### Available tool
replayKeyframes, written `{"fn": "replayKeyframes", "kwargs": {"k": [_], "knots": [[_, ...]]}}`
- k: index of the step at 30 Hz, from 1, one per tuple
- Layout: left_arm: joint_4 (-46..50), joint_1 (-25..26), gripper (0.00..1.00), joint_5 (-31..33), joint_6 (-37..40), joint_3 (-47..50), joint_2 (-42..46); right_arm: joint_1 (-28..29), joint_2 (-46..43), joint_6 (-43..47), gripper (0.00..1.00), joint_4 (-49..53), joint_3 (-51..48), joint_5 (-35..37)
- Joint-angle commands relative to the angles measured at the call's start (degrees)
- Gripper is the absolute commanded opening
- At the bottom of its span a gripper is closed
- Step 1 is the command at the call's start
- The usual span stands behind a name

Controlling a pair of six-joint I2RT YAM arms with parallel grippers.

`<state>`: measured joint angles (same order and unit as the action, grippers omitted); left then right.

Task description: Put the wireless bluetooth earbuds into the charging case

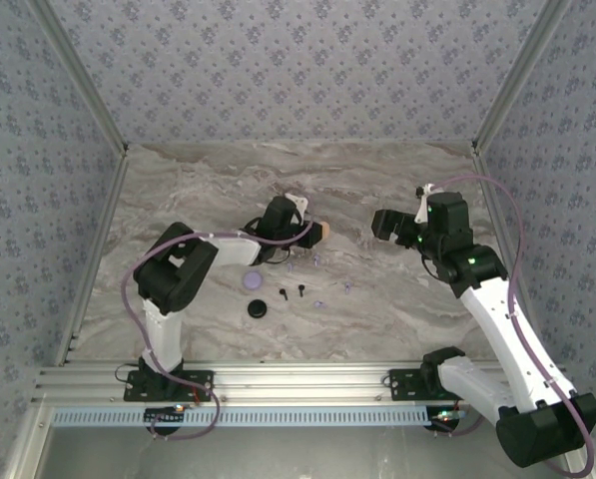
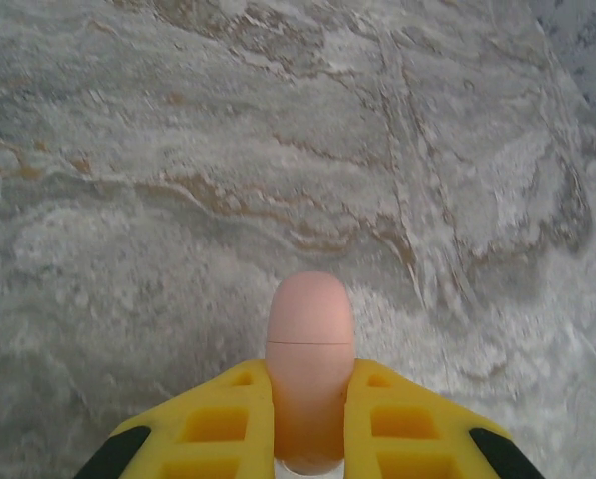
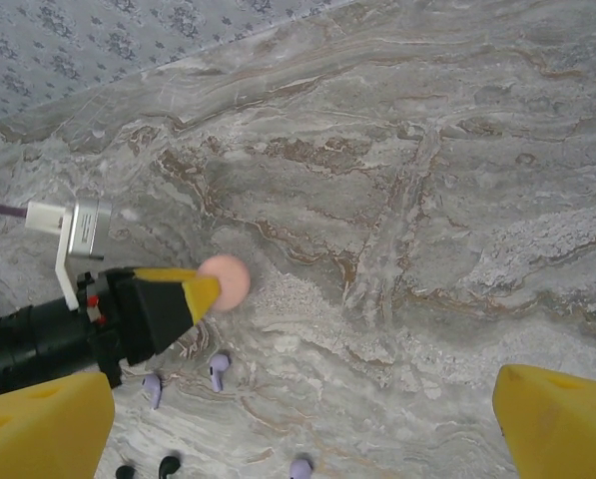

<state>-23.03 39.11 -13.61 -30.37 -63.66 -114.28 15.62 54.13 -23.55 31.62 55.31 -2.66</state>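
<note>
Grey-veined marble-look worktop [image 1: 377, 180] is enclosed on three sides by floral-patterned walls [image 1: 298, 70]; aluminium rails [image 1: 298, 377] are mounted along near edge.

I can read nothing here: no text, label, brand, number or sign. The pink charging case [image 2: 309, 339] between my left fingers [image 2: 218, 429] has a smooth skin with one thin seam line (no lettering that I can make out). The wallpaper [image 1: 298, 70] carries a small repeating pattern, and the bench [image 1: 397, 299] has marble veining.
</note>
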Motion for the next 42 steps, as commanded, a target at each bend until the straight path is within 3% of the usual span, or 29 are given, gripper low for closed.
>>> {"fn": "replayKeyframes", "kwargs": {"k": [1, 7, 14, 26, 34, 42], "knots": [[-0.91, -0.87, 0.01, 1.20, -4.36, -3.30, -3.35, -0.41, 0.02, -0.66, 1.00, 0.46, -0.55, -0.61], [-0.27, -1.67, 0.11, 1.71, -7.31, -5.09, -6.83, -0.53, -0.62, -0.73, 1.00, 0.46, -0.65, -0.42], [0.92, -2.49, 0.35, 2.89, -6.39, -3.84, -5.59, -0.65, -0.63, -0.35, 1.00, 0.81, -0.49, -1.77], [2.64, -5.84, 0.62, 5.74, -1.07, 2.59, 10.41, 0.77, 3.05, 9.44, 1.00, 2.57, 2.29, -6.75], [7.44, -10.80, 0.75, 10.49, 1.13, 13.67, 30.41, 11.31, 14.72, 32.57, 1.00, 1.20, 8.27, -8.17], [15.63, -20.77, 0.82, 10.75, -4.58, 24.08, 47.91, 18.56, 31.79, 72.63, 1.00, 0.98, 17.74, -18.04]]}}
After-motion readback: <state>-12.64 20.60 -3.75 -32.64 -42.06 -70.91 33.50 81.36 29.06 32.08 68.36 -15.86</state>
